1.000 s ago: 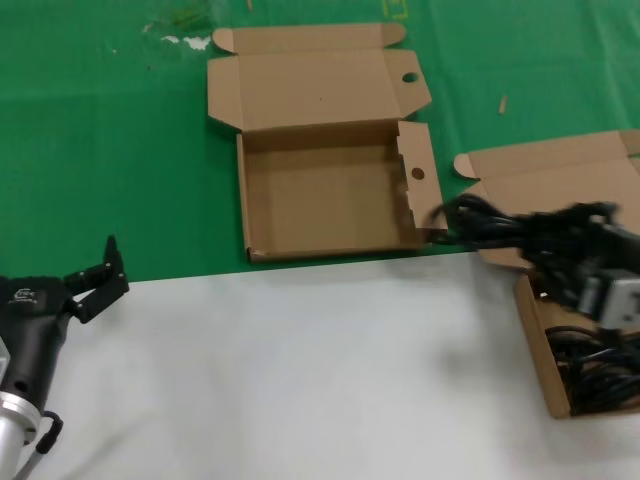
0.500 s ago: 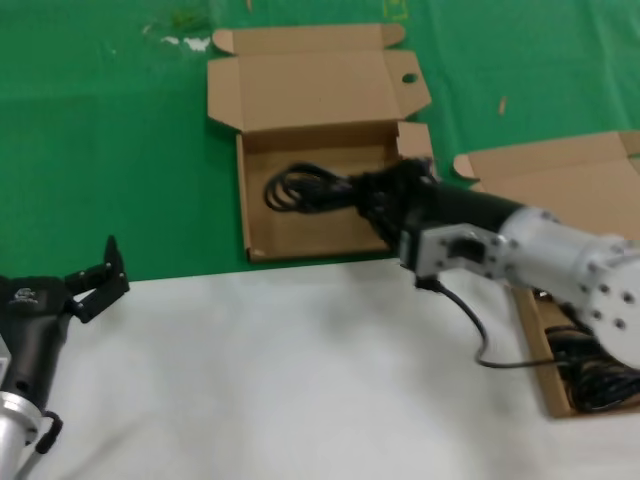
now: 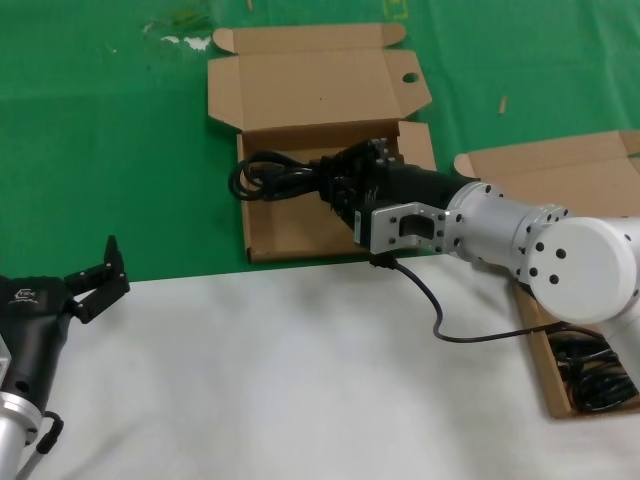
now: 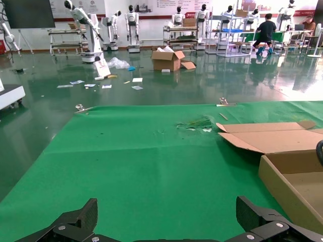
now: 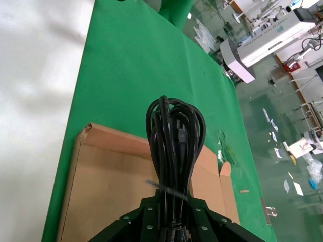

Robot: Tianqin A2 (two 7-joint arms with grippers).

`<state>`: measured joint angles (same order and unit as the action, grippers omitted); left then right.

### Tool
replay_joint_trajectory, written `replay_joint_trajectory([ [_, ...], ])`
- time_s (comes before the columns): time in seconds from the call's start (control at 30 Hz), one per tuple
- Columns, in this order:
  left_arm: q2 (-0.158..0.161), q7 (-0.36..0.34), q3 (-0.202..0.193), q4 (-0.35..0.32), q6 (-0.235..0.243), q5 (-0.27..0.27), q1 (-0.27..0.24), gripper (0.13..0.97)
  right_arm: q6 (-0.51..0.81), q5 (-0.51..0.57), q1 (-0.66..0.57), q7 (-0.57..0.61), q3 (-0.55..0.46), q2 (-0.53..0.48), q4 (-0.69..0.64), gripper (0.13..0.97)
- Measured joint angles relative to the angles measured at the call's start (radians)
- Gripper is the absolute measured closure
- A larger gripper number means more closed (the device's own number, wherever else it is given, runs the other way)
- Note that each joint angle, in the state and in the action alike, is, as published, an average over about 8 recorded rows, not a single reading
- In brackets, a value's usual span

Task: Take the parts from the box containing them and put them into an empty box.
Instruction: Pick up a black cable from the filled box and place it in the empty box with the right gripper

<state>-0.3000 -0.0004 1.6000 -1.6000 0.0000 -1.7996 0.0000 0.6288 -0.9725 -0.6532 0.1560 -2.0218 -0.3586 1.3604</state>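
My right tool (image 3: 345, 185) grips a coiled cord (image 3: 275, 177) over the empty box (image 3: 300, 225); I should centre, lower, then release.

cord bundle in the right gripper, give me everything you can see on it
The cord bundle is a black power cord coiled into a long loose loop, glossy like rubber or plastic. A thin tie crosses the strands near the clamped end in the right wrist view. The right gripper is shut on one end, holding it roughly level over the empty box, its free loop overhanging the box's left wall. A black plug end shows inside the loop.
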Motion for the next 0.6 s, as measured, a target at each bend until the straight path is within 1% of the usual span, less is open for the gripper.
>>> replay_joint_trajectory([
  [0.3, 0.000, 0.000, 0.000, 0.000, 0.000, 0.000, 0.000, 0.132, 0.000, 0.000, 0.000, 0.000, 0.000, 0.000, -0.001, 0.866],
  [0.57, 0.000, 0.000, 0.000, 0.000, 0.000, 0.000, 0.000, 0.132, 0.000, 0.000, 0.000, 0.000, 0.000, 0.000, -0.001, 0.779],
  [0.6, 0.000, 0.000, 0.000, 0.000, 0.000, 0.000, 0.000, 0.132, 0.000, 0.000, 0.000, 0.000, 0.000, 0.000, -0.001, 0.779],
])
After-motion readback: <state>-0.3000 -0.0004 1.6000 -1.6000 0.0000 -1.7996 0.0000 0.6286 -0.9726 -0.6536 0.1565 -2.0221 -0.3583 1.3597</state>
